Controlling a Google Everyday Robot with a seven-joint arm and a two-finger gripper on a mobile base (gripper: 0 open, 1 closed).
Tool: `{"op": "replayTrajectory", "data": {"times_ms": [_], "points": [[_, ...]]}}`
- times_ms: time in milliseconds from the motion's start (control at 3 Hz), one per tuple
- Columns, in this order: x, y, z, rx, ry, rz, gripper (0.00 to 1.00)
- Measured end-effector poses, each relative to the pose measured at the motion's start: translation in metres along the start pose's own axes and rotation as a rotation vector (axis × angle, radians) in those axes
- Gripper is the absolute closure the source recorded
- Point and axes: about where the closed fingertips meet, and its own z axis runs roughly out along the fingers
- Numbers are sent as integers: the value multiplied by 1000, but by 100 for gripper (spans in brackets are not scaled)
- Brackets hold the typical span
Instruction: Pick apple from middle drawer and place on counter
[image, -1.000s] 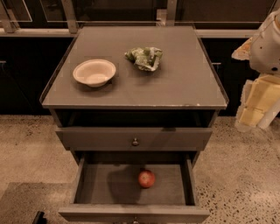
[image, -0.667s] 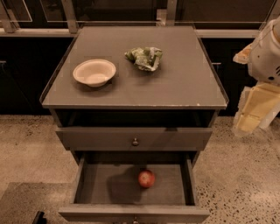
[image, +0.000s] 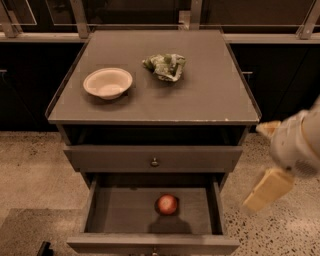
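Observation:
The apple (image: 167, 204) is small, round and red, and lies on the floor of the open middle drawer (image: 110, 212), near its centre. The counter (image: 200, 95) is the flat grey-brown cabinet top above it. My gripper (image: 255, 167) hangs in the air to the right of the cabinet, at the height of the shut upper drawer. Its two pale fingers (image: 270, 187) are spread apart with nothing between them. It is up and to the right of the apple and does not touch it.
A cream bowl (image: 107, 82) stands on the counter's left part and a wrinkly green-and-white packet (image: 165, 66) lies at its middle back. The shut upper drawer (image: 155, 159) has a small knob. Speckled floor surrounds the cabinet, and dark cabinets line the back.
My gripper has come down and slightly left, from beside the counter's right edge to beside the drawers. The apple, bowl and packet have not moved.

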Motion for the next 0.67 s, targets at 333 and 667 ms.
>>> {"op": "replayTrajectory", "data": {"times_ms": [333,667], "points": [[26,29,101,-146,-147,101,0],[35,20,137,-158,-193,152,0]]}}
